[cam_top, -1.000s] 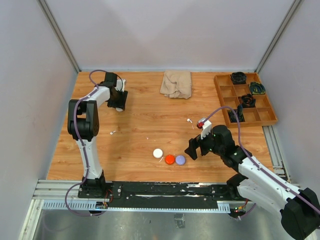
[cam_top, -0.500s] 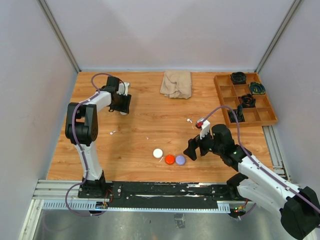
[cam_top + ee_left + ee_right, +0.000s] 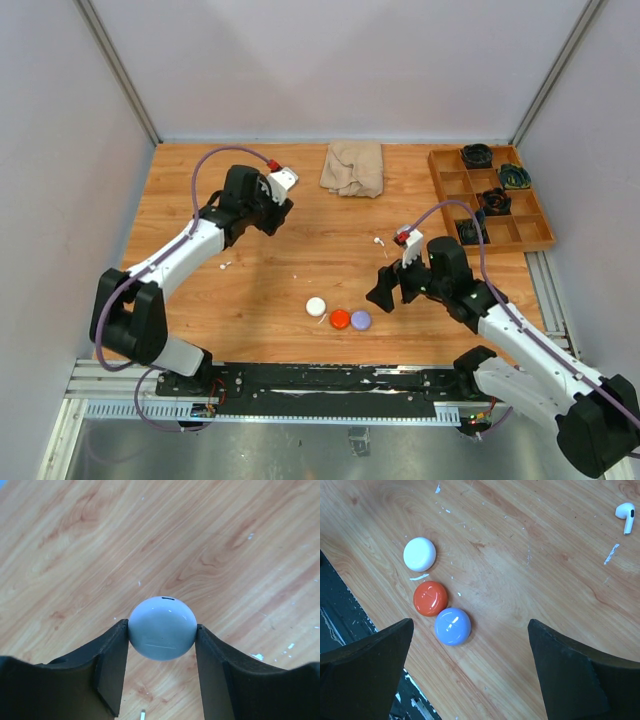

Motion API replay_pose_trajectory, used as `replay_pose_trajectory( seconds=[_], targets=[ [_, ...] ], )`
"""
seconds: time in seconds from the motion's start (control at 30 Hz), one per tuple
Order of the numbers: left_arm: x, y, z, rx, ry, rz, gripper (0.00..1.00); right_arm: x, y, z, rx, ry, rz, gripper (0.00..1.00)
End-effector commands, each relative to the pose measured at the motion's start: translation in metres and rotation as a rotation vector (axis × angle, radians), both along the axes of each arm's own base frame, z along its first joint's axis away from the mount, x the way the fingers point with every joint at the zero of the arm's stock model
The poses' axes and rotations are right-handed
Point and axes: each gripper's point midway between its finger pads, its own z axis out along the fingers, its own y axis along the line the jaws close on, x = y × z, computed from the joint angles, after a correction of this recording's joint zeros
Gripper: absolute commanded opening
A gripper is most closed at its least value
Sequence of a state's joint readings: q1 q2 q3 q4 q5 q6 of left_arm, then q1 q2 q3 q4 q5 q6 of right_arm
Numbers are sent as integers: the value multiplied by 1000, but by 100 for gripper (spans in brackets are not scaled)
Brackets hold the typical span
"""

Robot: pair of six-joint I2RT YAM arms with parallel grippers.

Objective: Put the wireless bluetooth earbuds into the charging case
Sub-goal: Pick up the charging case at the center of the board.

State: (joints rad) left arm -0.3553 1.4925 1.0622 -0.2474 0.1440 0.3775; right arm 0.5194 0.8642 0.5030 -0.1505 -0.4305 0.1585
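**Entry: earbud insertion, state of progress**

- **Left end effector** (image 3: pixel 161 636): clamped on a pale round charging case (image 3: pixel 161 622), with one finger on each flank. It is held clear above the worktop (image 3: pixel 75 540), left of centre and toward the far side. The case looks shut, and a small slot shows at its upper edge.
- **Right end effector** (image 3: pixel 392 290): fingers wide apart with nothing between them. It hangs just right of the row of three pucks.
- **White earbud** (image 3: pixel 625 515): lies loose on the worktop beyond the right end effector, well apart from the held case.
- **Small white object** (image 3: pixel 225 265): lies on the worktop near the left arm. It is too small to tell whether it is another earbud.
- **Pucks**, near the front edge:
  - White puck (image 3: pixel 419 554): just beside the orange puck.
  - Orange puck (image 3: pixel 430 598): touching the periwinkle puck.
  - Periwinkle puck (image 3: pixel 452 626).
  - All three lie flat and appear closed; they may be further cases.
- **Beige cloth** (image 3: pixel 352 167): crumpled at the far edge.
- **Wooden compartment tray** (image 3: pixel 441 190): at the far right, with dark items in several cells.

**Progress, as judged:** early.
- Done: one case is in hand.
- Left:
  - No earbud is seated in any case, and none is gripped.
  - The held case probably still needs opening.
  - The white earbud must then be picked up and set into its socket.
  - No red or purple earbuds can be made out.
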Motion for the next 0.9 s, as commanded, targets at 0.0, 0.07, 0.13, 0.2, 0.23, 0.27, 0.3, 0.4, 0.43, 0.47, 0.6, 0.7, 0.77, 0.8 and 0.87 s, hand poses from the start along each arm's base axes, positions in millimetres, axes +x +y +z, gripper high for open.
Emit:
replay_pose_trajectory(
  seconds=[0.0, 0.07, 0.13, 0.2, 0.23, 0.27, 0.3, 0.4, 0.43, 0.47, 0.6, 0.7, 0.77, 0.8, 0.87],
  targets=[
    [-15, -23, 32, 21, -176, -163, 38, 6, 0, 23, 37, -2, -4, 99],
    [-27, -32, 41, 38, -231, -222, 38, 8, 1, 29, 48, -2, 1, 98],
    [-38, -41, 50, 49, -280, -282, 38, 11, 3, 35, 56, -4, 8, 99],
    [-49, -50, 58, 63, -331, -350, 35, 12, 5, 41, 61, -6, 16, 99],
    [-55, -55, 62, 72, -355, -378, 34, 13, 7, 44, 66, -7, 21, 99],
    [-60, -60, 66, 87, -383, -409, 33, 14, 8, 48, 72, -9, 28, 99],
    [-65, -64, 69, 102, -407, -430, 32, 14, 10, 52, 80, -11, 35, 99],
    [-80, -83, 81, 134, -475, -504, 32, 17, 16, 65, 104, -20, 54, 100],
    [-85, -88, 83, 148, -492, -529, 33, 17, 18, 69, 112, -21, 63, 100],
    [-89, -93, 85, 168, -510, -555, 33, 17, 20, 74, 120, -25, 75, 100],
    [-105, -113, 93, 252, -576, -638, 33, 18, 25, 90, 131, -37, 113, 98],
    [-117, -127, 99, 287, -615, -695, 33, 18, 28, 100, 137, -44, 138, 95],
    [-124, -135, 101, 314, -637, -728, 33, 17, 30, 104, 147, -46, 153, 93],
    [-126, -139, 101, 326, -645, -743, 33, 17, 32, 106, 151, -45, 160, 92],
    [-134, -147, 103, 336, -667, -776, 33, 17, 34, 110, 162, -43, 169, 89]
  ],
)
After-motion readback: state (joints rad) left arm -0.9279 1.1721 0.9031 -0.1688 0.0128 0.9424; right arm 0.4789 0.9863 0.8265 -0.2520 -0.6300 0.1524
